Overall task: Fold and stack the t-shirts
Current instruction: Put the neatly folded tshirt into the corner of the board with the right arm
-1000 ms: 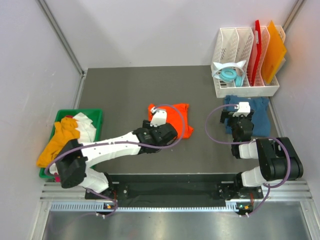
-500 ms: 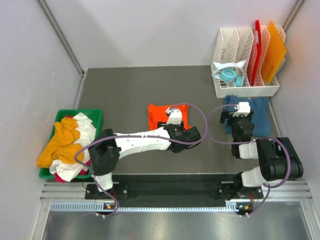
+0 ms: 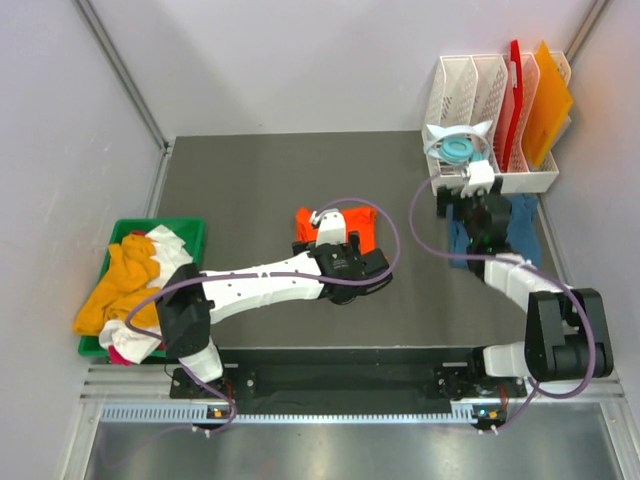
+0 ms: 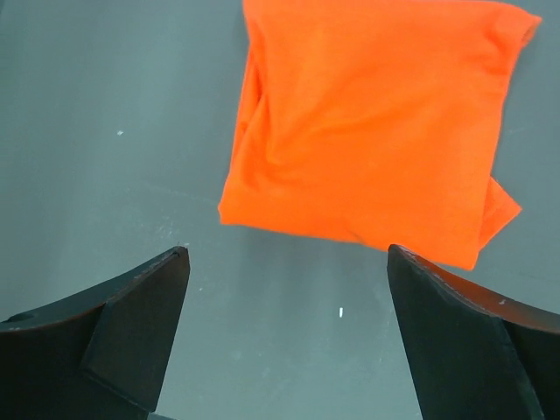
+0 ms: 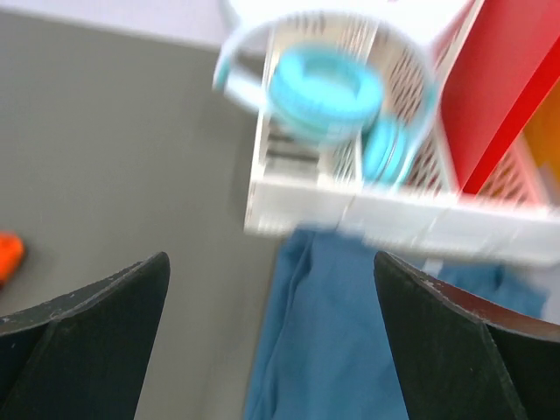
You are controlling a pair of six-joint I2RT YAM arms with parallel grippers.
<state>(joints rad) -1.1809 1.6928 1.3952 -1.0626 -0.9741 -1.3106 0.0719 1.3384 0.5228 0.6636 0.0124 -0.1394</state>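
The left pincer hangs spread and empty just short of the orange t-shirt, which lies in a rough folded square mid-surface. The right pincer is also spread and empty, facing the teal-blue t-shirt at the foot of the white rack. Both shirts look light and limp, so I would pinch every layer at a folded edge. The right wrist view is blurred, the arm covers part of the teal-blue shirt, and the heap in the green bin cannot be counted.
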